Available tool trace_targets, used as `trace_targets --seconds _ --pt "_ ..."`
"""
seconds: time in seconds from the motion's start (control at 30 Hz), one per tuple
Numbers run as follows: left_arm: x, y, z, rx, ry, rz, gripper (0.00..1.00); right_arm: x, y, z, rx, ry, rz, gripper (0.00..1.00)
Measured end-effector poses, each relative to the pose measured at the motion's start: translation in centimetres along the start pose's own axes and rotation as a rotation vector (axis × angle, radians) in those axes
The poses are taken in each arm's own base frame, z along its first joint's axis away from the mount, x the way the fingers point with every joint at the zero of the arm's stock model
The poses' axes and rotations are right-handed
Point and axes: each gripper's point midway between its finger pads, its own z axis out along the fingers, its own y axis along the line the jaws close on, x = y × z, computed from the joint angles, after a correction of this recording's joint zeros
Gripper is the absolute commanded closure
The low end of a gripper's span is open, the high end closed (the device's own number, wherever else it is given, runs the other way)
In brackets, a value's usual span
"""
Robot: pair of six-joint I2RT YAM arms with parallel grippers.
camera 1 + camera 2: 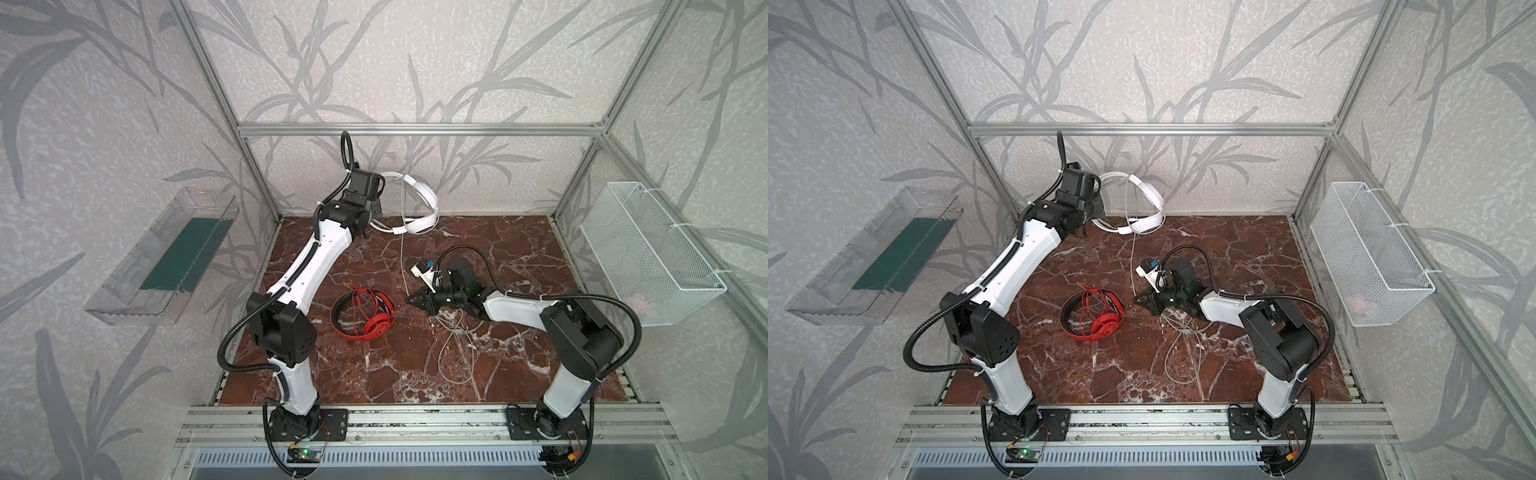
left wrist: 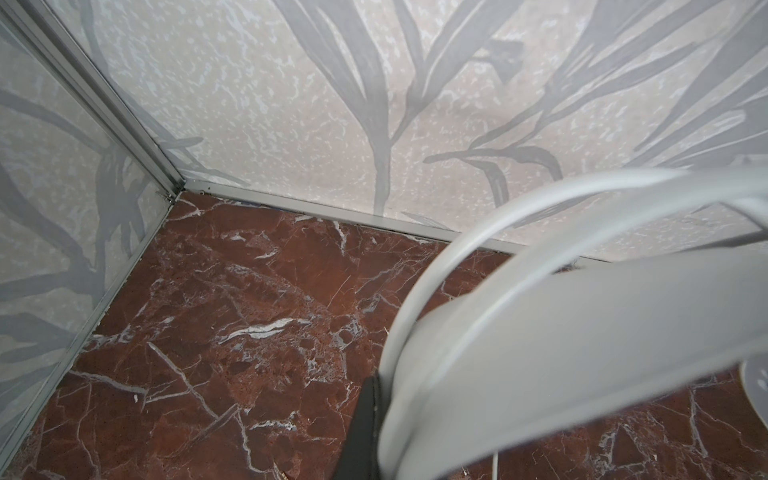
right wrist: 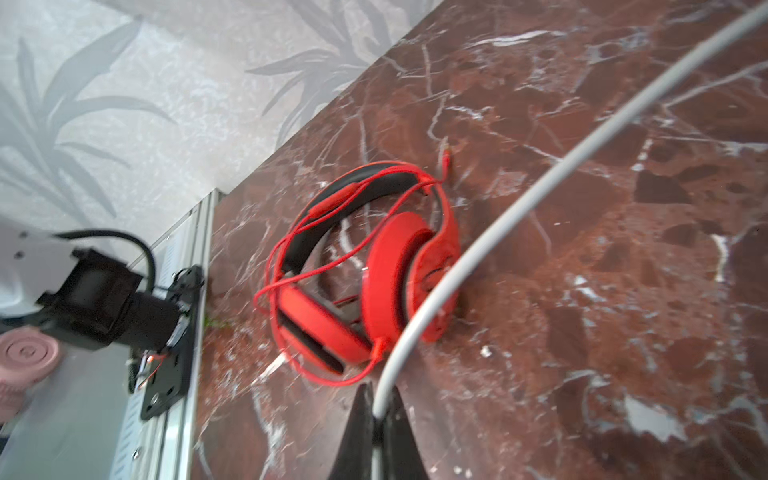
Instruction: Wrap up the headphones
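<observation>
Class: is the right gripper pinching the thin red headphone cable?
No: the right gripper pinches the white-grey cable, not the red cable.

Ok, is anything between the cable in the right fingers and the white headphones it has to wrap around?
Nothing visible. The white cable runs free from the right gripper up to the white headphones; the red headphones lie aside.

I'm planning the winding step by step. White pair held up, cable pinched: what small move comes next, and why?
Probably the right tool, shut on the white cable, should carry it up and around the white headphones that the left tool holds raised at the back. A long run hangs from them to the table, and loose loops lie there unwound.
</observation>
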Motion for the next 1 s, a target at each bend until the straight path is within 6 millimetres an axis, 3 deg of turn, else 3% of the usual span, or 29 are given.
trace_targets --seconds 0.2,0.3,0.43,0.67,0.9,1.0 --pt "1.3 0.8 1.1 -0.028 0.021 -0.002 1.00 2.0 5.6 -1.8 -0.064 0.084 -0.142 1.00" --pt "1.4 1.0 1.4 -0.037 0.019 -0.004 1.00 1.9 8.0 -3.2 -0.102 0.096 -0.220 1.00" --pt "1.8 0.9 2.0 -0.040 0.027 0.004 1.00 1.3 9.9 -5.3 -0.117 0.111 -0.306 1.00" --pt "4.1 0.7 3.5 -0.037 0.096 0.065 1.00 -1.8 11.2 -7.8 -0.121 0.131 -0.415 1.00" --pt "7.3 1.0 4.2 -0.032 0.180 0.148 1.00 -4.1 9.7 -10.3 -0.071 0.104 -0.445 1.00" --pt "8.4 0.8 4.3 -0.019 0.213 0.188 1.00 -6.0 9.2 -11.4 -0.048 0.077 -0.473 1.00"
